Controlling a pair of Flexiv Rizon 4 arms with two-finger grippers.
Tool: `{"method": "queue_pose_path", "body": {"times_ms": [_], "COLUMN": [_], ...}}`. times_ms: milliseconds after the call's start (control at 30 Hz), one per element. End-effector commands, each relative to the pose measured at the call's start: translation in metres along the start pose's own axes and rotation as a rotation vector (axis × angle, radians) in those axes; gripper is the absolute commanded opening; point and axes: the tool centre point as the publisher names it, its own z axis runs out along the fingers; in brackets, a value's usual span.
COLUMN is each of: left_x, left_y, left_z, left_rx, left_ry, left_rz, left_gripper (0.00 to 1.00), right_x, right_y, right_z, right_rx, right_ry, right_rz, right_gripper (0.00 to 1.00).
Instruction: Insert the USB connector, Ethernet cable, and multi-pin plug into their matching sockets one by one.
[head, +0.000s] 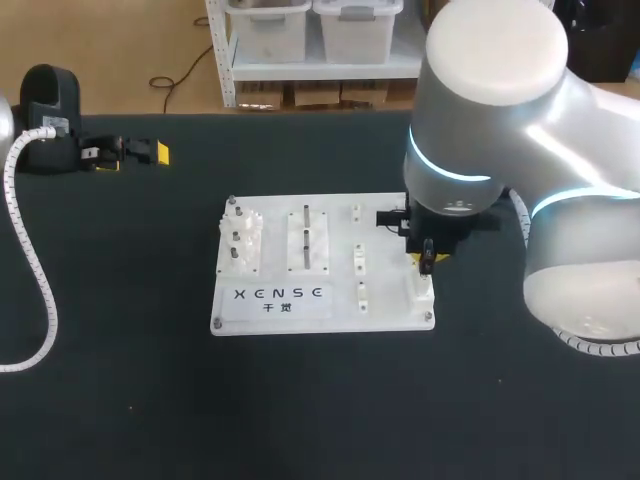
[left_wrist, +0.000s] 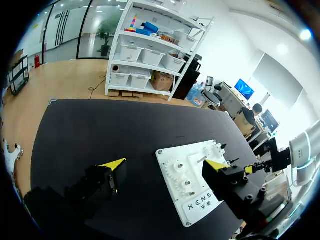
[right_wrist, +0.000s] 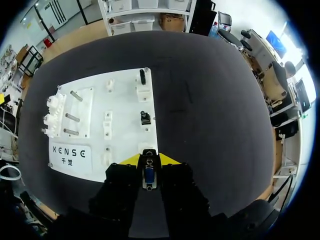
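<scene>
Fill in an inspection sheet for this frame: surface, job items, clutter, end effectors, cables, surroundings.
Surface: black table with a white fixture board at its middle.
Job's things: multi-pin plug held above the board's edge. First dark connector and second dark connector each sit on a white socket block; types unclear.
Clutter: nothing seen.
End effectors: right end effector shut on the multi-pin plug. Left end effector open, empty, off to the board's side.
Cables: white coiled conduit lies on the table by the left arm.
Surroundings: nothing seen reaching over the table.
</scene>
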Motion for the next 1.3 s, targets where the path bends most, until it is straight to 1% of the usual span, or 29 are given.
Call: {"method": "queue_pose_path", "body": {"times_ms": [33, 1300], "left_x": [0.0, 0.0], "left_y": [0.0, 0.0], "left_z": [0.0, 0.0], "left_rx": [0.0, 0.0], "left_ry": [0.0, 0.0], "left_rz": [0.0, 0.0], "left_gripper": [1.0, 1.0], "right_x": [0.002, 0.0034], "right_y": [0.0004, 0.0017], "right_z": [0.0014, 0.0091], "right_rx": [0.002, 0.018], "right_ry": [0.002, 0.014], "right_rz": [-0.001, -0.007], "right_gripper": [0.0, 0.0]}}
